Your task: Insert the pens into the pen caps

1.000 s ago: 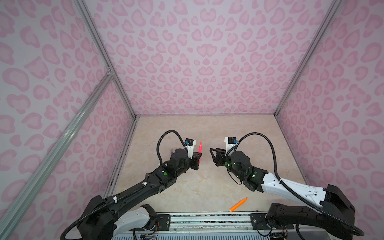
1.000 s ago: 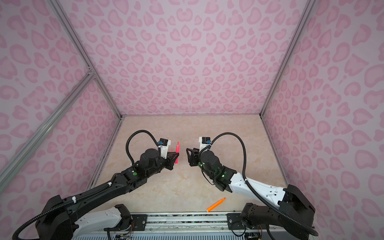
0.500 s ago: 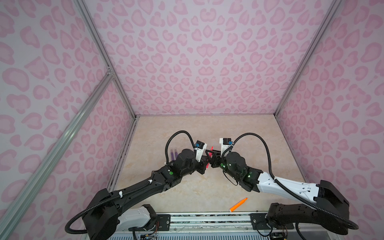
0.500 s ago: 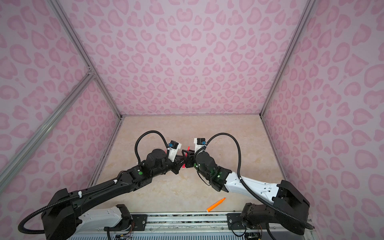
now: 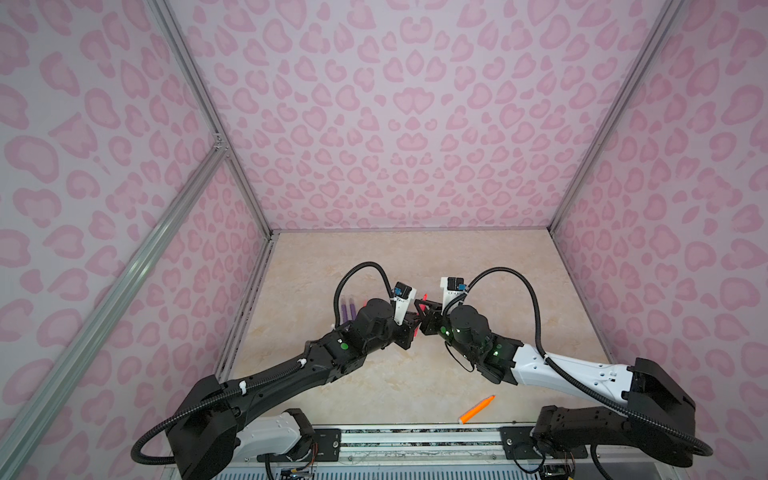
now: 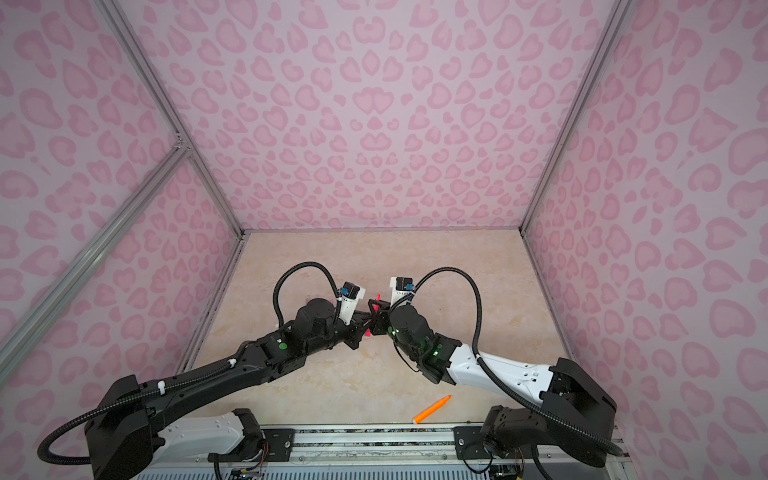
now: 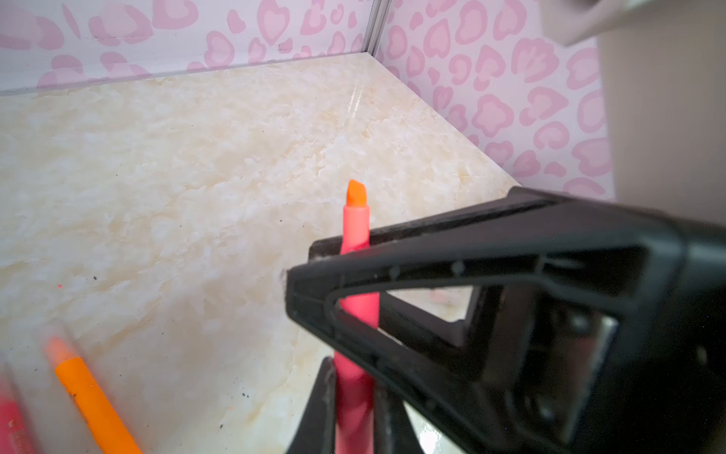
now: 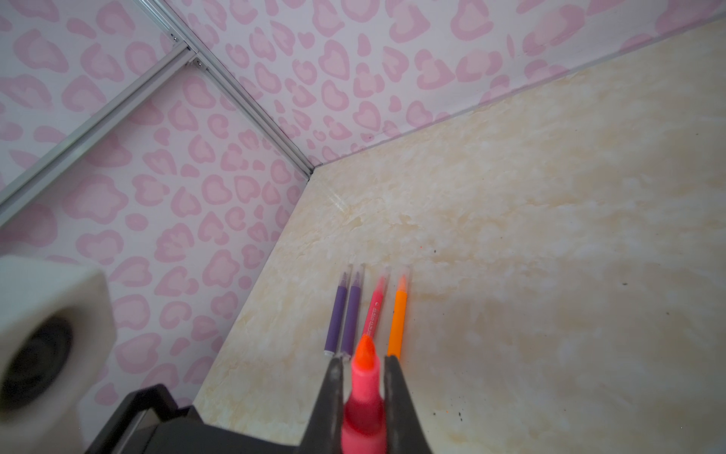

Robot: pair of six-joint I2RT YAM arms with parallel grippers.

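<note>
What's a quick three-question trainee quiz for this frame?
1. True or false: the raised pink-red pen already wears a cap.
2. How many capped pens lie in the row on the table? A) two B) four C) six
3. What colour is the lone pen near the front rail?
Key: 1 false, its tip is bare; 2 B; 3 orange.
</note>
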